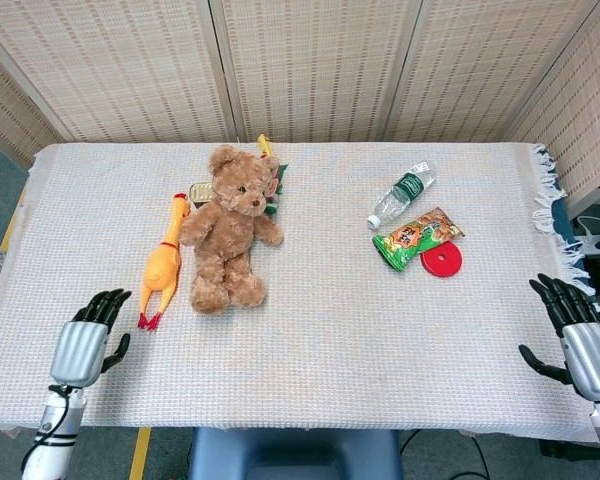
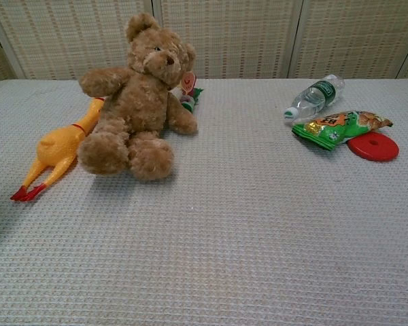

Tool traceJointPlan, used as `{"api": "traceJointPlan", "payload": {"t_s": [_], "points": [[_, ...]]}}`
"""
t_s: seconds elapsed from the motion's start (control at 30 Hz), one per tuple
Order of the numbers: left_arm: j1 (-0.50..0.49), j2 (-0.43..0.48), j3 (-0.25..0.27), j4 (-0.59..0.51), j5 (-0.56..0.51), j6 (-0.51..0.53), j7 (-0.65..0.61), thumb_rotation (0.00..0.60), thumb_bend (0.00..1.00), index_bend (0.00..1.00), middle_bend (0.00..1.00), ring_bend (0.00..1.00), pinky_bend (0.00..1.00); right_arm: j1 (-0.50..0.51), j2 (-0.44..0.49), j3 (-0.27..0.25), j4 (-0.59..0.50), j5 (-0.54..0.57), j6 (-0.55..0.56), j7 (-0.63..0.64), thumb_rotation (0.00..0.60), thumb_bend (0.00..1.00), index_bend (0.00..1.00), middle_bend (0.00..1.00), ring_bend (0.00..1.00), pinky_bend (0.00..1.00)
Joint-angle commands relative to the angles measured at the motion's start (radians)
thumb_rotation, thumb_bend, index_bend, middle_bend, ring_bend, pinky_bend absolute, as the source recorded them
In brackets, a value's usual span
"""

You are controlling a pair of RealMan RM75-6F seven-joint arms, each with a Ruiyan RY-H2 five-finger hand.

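- Overhead, a long table (image 1: 310, 330) covered in pale woven cloth fills most of the head view, with wicker screens along the top of the frame.
- At the lower left corner, the left hand (image 1: 83, 340) hangs over the table's near edge, fingers spread apart and holding nothing.
- Just above and to the right of that hand lies a yellow rubber chicken (image 1: 162, 265), its red feet pointing toward the hand but not touching it.
- Right of the chicken, a brown teddy bear (image 1: 225, 232) sits left of center; in the chest view the bear is upright and one of its arms reaches over the chicken's head.
- Behind the bear, small colorful toys (image 1: 271, 180) peek out, too hidden to tell apart.
- At the lower right corner, the right hand (image 1: 578, 335) sits off the table's edge, fingers spread and empty.
- At the upper right, well apart from both hands, a clear water bottle (image 1: 401, 194) lies on its side.
- Just below it lies a green snack bag (image 1: 416, 238), with a red disc (image 1: 441, 260) touching its lower edge.
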Motion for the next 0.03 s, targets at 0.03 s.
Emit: {"api": "traceJointPlan", "payload": {"t_s": [0.03], "points": [[0.033, 0.018, 0.019, -0.012, 0.030, 0.023, -0.031, 0.600, 0.41, 0.17, 0.16, 0.14, 0.36, 0.004, -0.009, -0.003, -0.005, 0.006, -0.013, -0.023, 0.600, 0.17, 0.00, 0.01, 0.00, 0.06]]}}
